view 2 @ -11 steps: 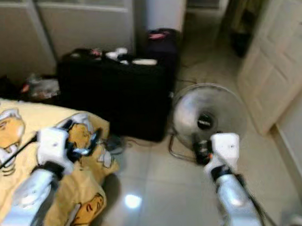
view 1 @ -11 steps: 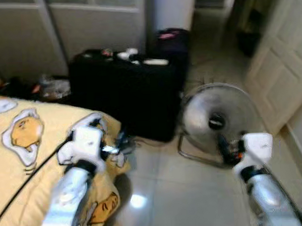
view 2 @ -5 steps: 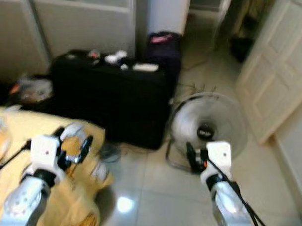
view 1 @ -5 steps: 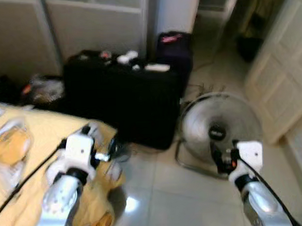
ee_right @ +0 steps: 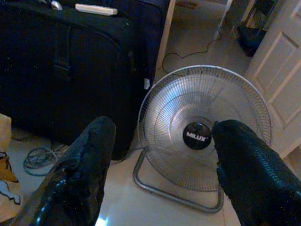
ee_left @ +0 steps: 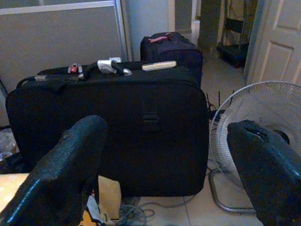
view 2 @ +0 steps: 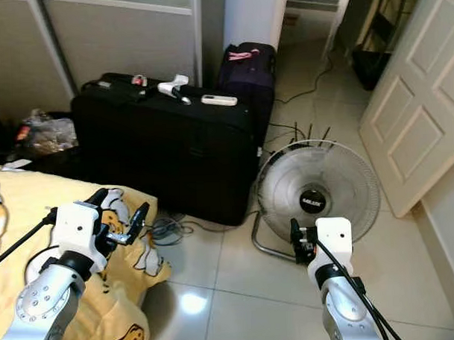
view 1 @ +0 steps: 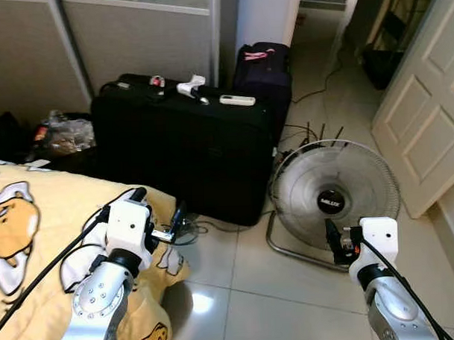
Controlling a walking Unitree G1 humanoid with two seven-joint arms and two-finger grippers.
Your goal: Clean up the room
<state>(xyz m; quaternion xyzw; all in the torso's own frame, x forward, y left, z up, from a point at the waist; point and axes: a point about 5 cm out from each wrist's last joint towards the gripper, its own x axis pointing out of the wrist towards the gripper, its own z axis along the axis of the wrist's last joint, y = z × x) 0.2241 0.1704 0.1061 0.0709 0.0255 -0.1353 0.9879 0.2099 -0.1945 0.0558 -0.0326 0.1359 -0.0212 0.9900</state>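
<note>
Suitcase (view 1: 183, 149) on its long edge, lengthwise across floor, handle up, fan (view 1: 335, 200) beside it, left gripper (view 1: 158, 217) and right gripper (view 1: 332, 243) both spread, empty.

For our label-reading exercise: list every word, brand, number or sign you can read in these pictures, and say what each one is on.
"MILUX": on the round black hub at the centre of the floor fan, white letters, clearest in the right wrist view.
The same hub badge in the two eye views: too small to read.
Tags on top of the black suitcase: no text legible.
Cartoon prints on the yellow bedsheet: pictures, no words.
</note>
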